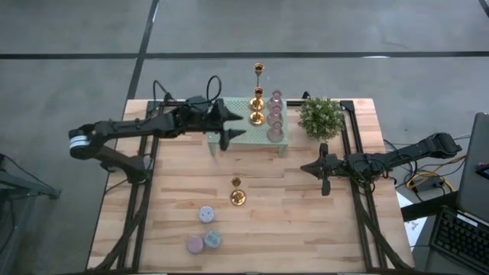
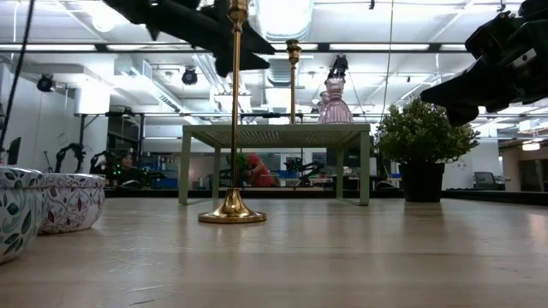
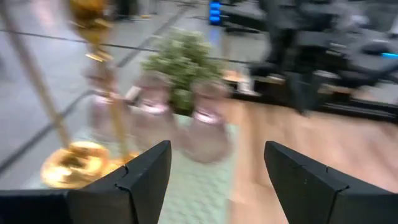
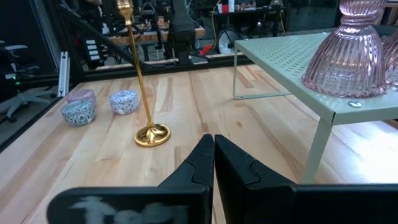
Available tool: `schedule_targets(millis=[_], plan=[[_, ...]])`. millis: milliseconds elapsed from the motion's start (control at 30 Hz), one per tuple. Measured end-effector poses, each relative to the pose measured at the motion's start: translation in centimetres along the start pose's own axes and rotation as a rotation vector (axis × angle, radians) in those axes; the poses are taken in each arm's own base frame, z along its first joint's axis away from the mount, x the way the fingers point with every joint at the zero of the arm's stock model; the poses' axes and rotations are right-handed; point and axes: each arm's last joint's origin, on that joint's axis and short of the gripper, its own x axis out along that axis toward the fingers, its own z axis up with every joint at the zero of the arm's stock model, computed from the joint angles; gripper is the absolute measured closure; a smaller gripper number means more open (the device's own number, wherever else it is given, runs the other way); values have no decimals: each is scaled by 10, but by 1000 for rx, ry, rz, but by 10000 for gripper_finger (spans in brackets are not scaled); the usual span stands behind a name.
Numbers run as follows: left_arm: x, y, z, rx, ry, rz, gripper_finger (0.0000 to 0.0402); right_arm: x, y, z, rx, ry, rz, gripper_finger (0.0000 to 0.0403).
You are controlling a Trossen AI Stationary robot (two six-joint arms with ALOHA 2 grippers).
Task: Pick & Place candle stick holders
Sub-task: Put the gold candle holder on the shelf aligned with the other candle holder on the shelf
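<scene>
My left gripper is open and empty above the left part of the mint-green stand; in its wrist view the fingers point at the holders on the stand. Gold holders and pink glass holders stand on the stand's top. A tall thin gold holder stands by its base on the table. Three squat pastel holders sit near the table's front. My right gripper is shut and empty above the table's right part, pointing at the tall holder.
A small bushy plant stands on the table right of the stand. Black rails run along the table's left and right sides. Bare wood lies between the stand and the pastel holders. A desk with a keyboard is off the table's right.
</scene>
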Motion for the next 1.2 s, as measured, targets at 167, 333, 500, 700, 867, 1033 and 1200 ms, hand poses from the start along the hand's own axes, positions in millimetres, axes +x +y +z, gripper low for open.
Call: schedule_targets(millis=[167, 333, 500, 700, 867, 1033, 1200], plan=[[-24, -18, -21, 36, 7, -156, 140, 0, 0, 0, 0, 1, 0, 394], [-45, -34, -49, 19, 33, -241, 140, 0, 0, 0, 0, 1, 0, 394], [-53, -52, -77, -12, 26, -327, 140, 0, 0, 0, 0, 0, 0, 394], [-55, -74, -103, -26, 7, -430, 140, 0, 0, 0, 0, 1, 0, 394], [-57, -85, -108, -48, -79, -424, 140, 0, 0, 0, 0, 0, 0, 394], [-51, -99, -114, -38, -117, -423, 140, 0, 0, 0, 0, 1, 0, 394], [-37, -109, -122, -35, -136, -449, 140, 0, 0, 0, 0, 0, 0, 394]])
